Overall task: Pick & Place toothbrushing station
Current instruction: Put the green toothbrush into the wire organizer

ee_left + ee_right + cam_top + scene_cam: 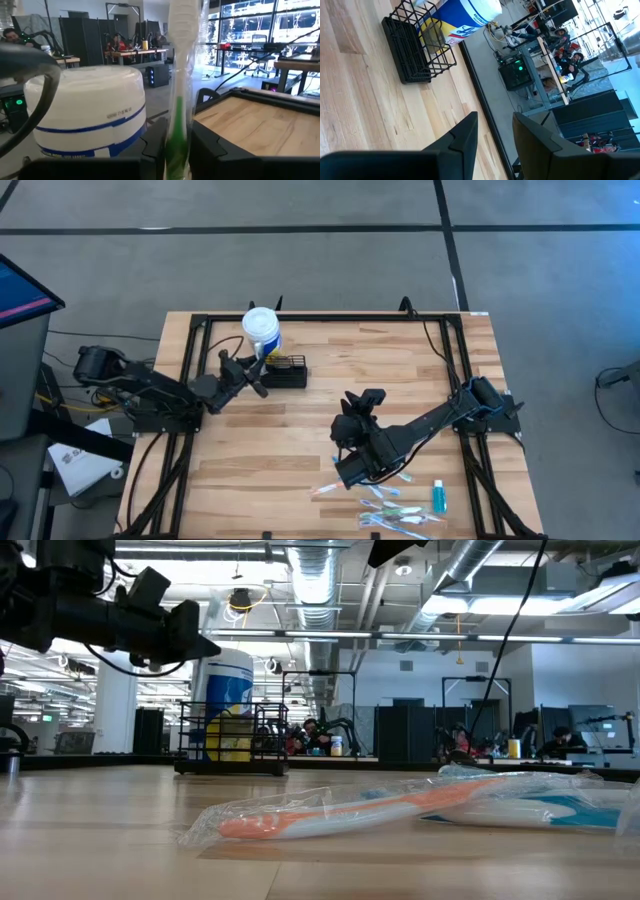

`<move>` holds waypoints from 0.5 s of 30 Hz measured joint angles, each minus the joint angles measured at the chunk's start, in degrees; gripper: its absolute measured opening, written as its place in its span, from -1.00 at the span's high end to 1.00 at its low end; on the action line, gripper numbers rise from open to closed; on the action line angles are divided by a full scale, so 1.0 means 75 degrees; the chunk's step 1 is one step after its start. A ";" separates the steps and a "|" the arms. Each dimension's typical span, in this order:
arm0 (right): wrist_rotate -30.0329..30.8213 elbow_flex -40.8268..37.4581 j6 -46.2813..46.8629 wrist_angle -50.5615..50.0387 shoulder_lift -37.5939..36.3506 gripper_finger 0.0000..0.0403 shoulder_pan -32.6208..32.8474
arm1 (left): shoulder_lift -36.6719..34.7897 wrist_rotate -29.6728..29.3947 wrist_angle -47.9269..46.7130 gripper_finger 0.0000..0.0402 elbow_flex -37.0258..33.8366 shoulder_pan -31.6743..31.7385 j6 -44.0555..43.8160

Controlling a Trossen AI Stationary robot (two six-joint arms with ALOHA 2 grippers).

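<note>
The caddy (285,370) is a small black wire box with an open top, standing on the pale plank desk (300,440) and touching the round white tub (262,330) with its blue label. The left hand (250,376) hovers just beside the caddy; between its narrowly parted fingers stands a green toothbrush (177,100) in clear crinkly wrap. The right hand (495,131), well apart from the caddy, is partly open and empty, above more wrapped toothbrushes (390,505).

Looks like a big open robotics lab: exposed ceiling ducts (318,585), rows of workbenches (330,756) and black partition screens (82,35) across the background.
</note>
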 joint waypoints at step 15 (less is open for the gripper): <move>-0.0005 0.0000 0.0001 0.0015 0.0000 0.44 0.0000 | 0.0132 0.0004 0.0021 0.63 0.0002 0.0000 -0.0003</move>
